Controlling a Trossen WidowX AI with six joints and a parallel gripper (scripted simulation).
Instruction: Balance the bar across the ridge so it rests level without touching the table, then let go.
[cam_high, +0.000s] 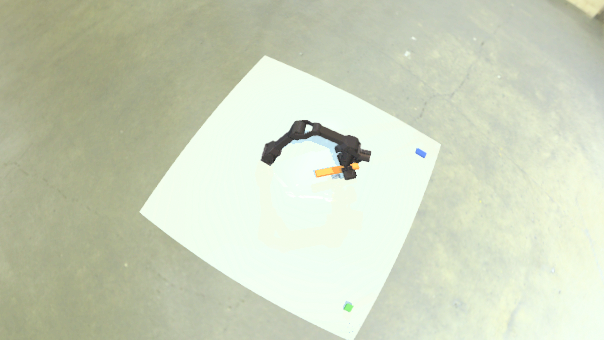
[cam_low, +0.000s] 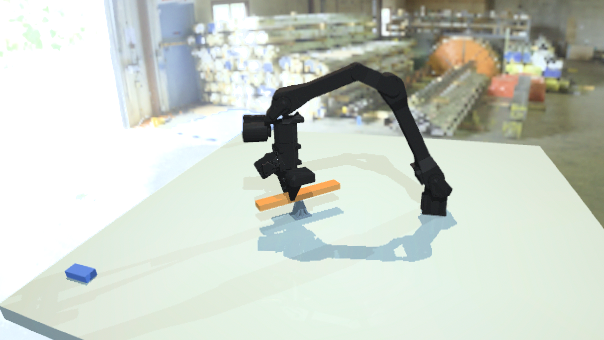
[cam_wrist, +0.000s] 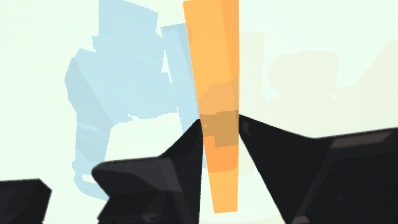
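The orange bar (cam_high: 325, 172) (cam_low: 322, 189) (cam_wrist: 212, 50) is held above the table, with its shadow on the tabletop apart from it. My gripper (cam_low: 294, 195) (cam_wrist: 218, 121) points down and is shut on the bar, somewhat nearer the end away from the arm's base. The bar looks roughly level. The small grey-blue ridge (cam_low: 300, 212) stands on the table directly under the held part in the exterior view. Its top looks close to the bar's underside; whether they touch cannot be told. The ridge is hidden in the wrist view.
A blue block (cam_high: 421, 153) (cam_low: 81, 273) lies near a table corner, far from the arm. A green block (cam_high: 348, 307) lies near another corner. The arm's base stands on the white table (cam_high: 215, 200) (cam_low: 450, 285), and the arm arches over to the bar.
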